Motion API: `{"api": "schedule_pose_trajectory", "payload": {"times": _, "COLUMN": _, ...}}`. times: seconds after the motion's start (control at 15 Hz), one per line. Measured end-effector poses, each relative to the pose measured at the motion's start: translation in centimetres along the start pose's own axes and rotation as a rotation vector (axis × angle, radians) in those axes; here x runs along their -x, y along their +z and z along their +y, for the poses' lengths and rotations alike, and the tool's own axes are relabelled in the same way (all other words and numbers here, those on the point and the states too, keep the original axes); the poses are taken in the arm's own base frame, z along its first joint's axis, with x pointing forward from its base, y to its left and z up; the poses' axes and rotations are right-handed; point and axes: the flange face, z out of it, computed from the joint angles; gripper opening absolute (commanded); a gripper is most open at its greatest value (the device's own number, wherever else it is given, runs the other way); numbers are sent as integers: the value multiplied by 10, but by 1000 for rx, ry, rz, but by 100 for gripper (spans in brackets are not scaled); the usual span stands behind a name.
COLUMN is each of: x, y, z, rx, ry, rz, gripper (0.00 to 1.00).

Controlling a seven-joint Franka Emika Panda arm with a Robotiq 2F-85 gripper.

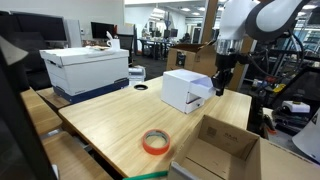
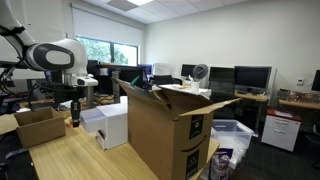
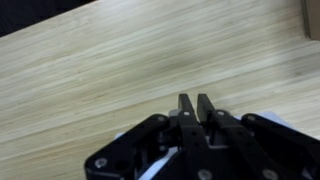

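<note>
My gripper (image 1: 221, 88) hangs from the white arm above the far side of the wooden table (image 1: 110, 115), just beside the right end of a white box (image 1: 185, 90). In the wrist view the two black fingers (image 3: 194, 98) are nearly closed with a small gap between them, over bare wood (image 3: 100, 60). A sliver of white (image 3: 150, 170) shows under the gripper body. In an exterior view the gripper (image 2: 75, 118) hangs between a small cardboard box (image 2: 38, 125) and the white box (image 2: 110, 125).
An orange tape roll (image 1: 154, 142) lies near the table's front. An open cardboard box (image 1: 220, 150) stands at the front right. A white and blue storage bin (image 1: 85, 68) sits at the back left. A large open carton (image 2: 170, 130) stands close to one camera.
</note>
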Motion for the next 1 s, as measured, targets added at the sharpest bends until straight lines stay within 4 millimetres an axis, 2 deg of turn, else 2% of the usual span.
{"api": "schedule_pose_trajectory", "payload": {"times": 0.07, "x": 1, "y": 1, "z": 0, "rx": 3, "ry": 0, "rz": -5, "gripper": 28}}
{"api": "schedule_pose_trajectory", "payload": {"times": 0.13, "x": 1, "y": 1, "z": 0, "rx": 4, "ry": 0, "rz": -9, "gripper": 35}}
{"api": "schedule_pose_trajectory", "payload": {"times": 0.27, "x": 1, "y": 1, "z": 1, "rx": 5, "ry": -1, "rz": -11, "gripper": 43}}
{"api": "schedule_pose_trajectory", "payload": {"times": 0.6, "x": 1, "y": 1, "z": 1, "rx": 6, "ry": -1, "rz": -11, "gripper": 44}}
{"api": "schedule_pose_trajectory", "payload": {"times": 0.67, "x": 1, "y": 1, "z": 1, "rx": 6, "ry": -1, "rz": -11, "gripper": 69}}
{"api": "schedule_pose_trajectory", "payload": {"times": 0.73, "x": 1, "y": 1, "z": 1, "rx": 6, "ry": -1, "rz": -11, "gripper": 69}}
{"api": "schedule_pose_trajectory", "payload": {"times": 1.0, "x": 2, "y": 1, "z": -1, "rx": 7, "ry": -6, "rz": -9, "gripper": 88}}
